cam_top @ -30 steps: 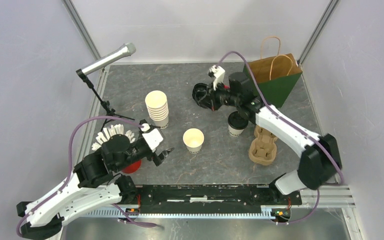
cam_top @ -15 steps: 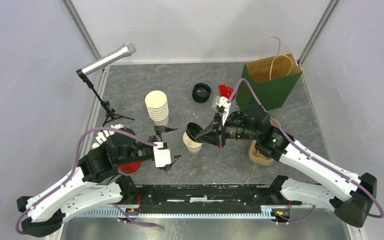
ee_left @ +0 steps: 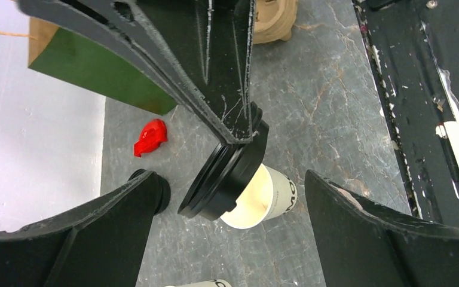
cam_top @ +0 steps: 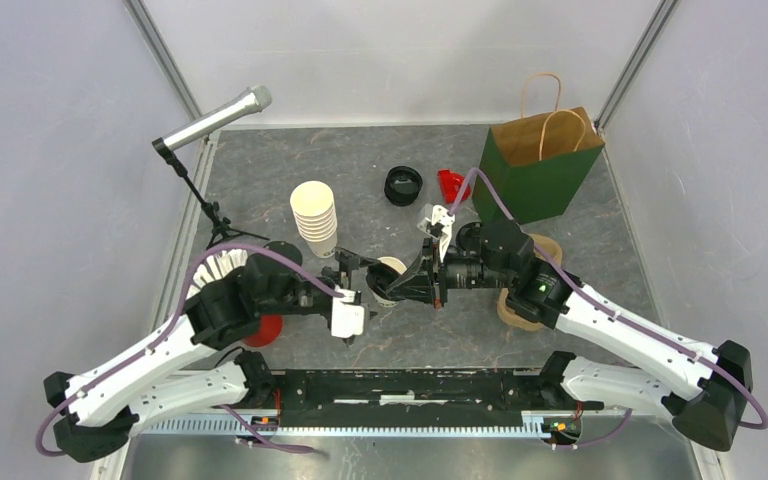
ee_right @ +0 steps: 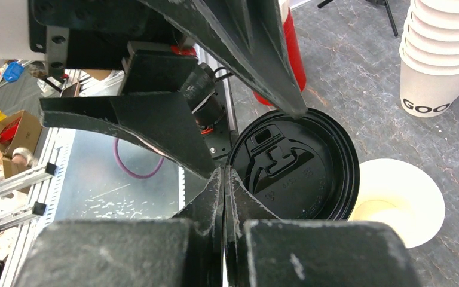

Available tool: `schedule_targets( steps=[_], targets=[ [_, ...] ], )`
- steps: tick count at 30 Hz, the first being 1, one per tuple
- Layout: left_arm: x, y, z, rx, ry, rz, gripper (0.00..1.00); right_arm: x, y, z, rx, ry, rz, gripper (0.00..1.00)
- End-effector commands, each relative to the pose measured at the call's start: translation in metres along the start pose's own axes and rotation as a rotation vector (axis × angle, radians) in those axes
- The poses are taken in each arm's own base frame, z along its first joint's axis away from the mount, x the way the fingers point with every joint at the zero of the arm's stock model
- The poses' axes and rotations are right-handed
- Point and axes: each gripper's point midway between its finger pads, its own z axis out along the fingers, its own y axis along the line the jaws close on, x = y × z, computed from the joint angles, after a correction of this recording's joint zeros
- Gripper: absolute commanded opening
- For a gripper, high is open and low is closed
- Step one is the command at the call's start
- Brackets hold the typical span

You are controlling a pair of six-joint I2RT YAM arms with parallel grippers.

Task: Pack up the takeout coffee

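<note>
From above: the right hand [cam_top: 407, 283], clenched on a round black plastic lid [cam_top: 383, 289], has swung forward to the open cream-white paper cup [cam_top: 392, 265] on the bench [cam_top: 260, 170] — the left hand [cam_top: 357, 300], spread wide, has closed in. Left wrist view: lid tilted over the rim, unseated. Right wrist view agrees — capping likely comes next.

Light was bright, even and diffuse, from overhead; shadows on the table [cam_top: 360, 160] were soft and faint. Top view was sharp throughout. Both wrist views had dark, slightly soft close foregrounds, sharper backgrounds, and mild wide-angle stretch at edges.
</note>
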Motion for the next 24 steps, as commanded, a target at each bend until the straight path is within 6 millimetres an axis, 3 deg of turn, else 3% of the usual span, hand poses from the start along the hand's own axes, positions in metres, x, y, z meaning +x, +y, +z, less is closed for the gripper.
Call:
schedule_targets(
  steps=[1, 7, 15, 24],
  targets=[
    [-0.016, 0.007, 0.001, 0.036, -0.041, 0.079, 0.96, -0.014, 0.013, -0.002, -0.044, -0.052, -0.033, 0.00],
    [-0.016, 0.006, 0.006, 0.053, -0.042, 0.080, 0.82, -0.012, 0.014, -0.001, -0.053, -0.042, -0.035, 0.00],
    [-0.012, -0.002, 0.008, 0.099, -0.027, 0.054, 0.53, -0.007, 0.014, -0.002, -0.055, -0.037, -0.039, 0.00],
    [-0.012, -0.004, 0.008, 0.138, 0.003, 0.016, 0.30, -0.007, 0.013, -0.002, -0.053, -0.037, -0.058, 0.00]
  ],
)
